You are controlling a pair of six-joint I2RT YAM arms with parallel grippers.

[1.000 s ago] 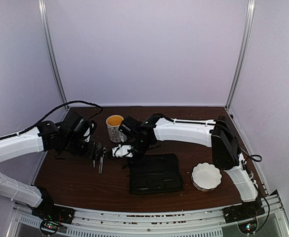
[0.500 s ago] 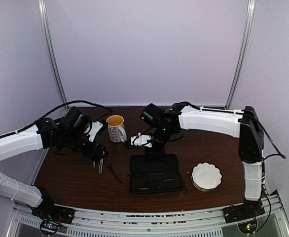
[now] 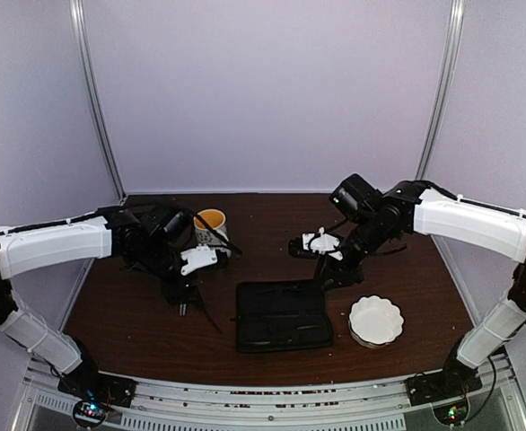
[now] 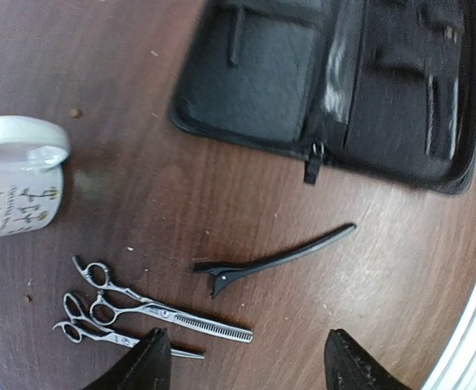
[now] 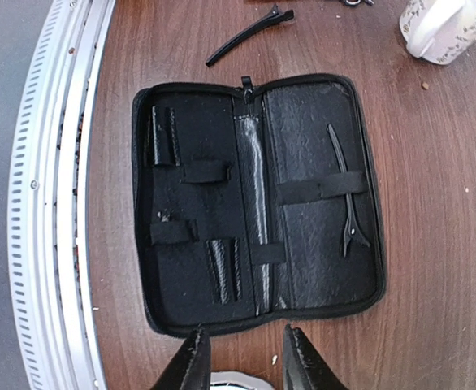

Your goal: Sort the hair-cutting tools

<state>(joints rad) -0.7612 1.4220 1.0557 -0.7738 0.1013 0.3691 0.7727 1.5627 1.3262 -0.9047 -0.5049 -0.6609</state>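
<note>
Two silver scissors lie side by side on the table: a toothed pair [image 4: 169,314] and a plain pair [image 4: 100,333]. A black clip [image 4: 274,258] lies loose just right of them, and it also shows in the right wrist view [image 5: 246,36]. A second black clip [image 5: 345,195] is tucked under a strap in the open black case [image 5: 222,268]. My left gripper [image 4: 250,366] is open and empty, hovering over the scissor tips. My right gripper [image 5: 246,361] is open and empty, at the case's right edge. In the top view the left gripper [image 3: 182,289] and the right gripper [image 3: 330,274] stand either side of the case [image 3: 283,316].
A white patterned mug [image 3: 211,226] stands behind the left gripper and shows in the left wrist view [image 4: 15,175]. A white scalloped dish [image 3: 376,321] sits right of the case. The table's metal front rail [image 5: 51,203] runs close to the case.
My right arm has swung from beside the mug to the right of the case. A black clip now lies loose near the scissors. My left gripper has shifted right, over the scissors.
</note>
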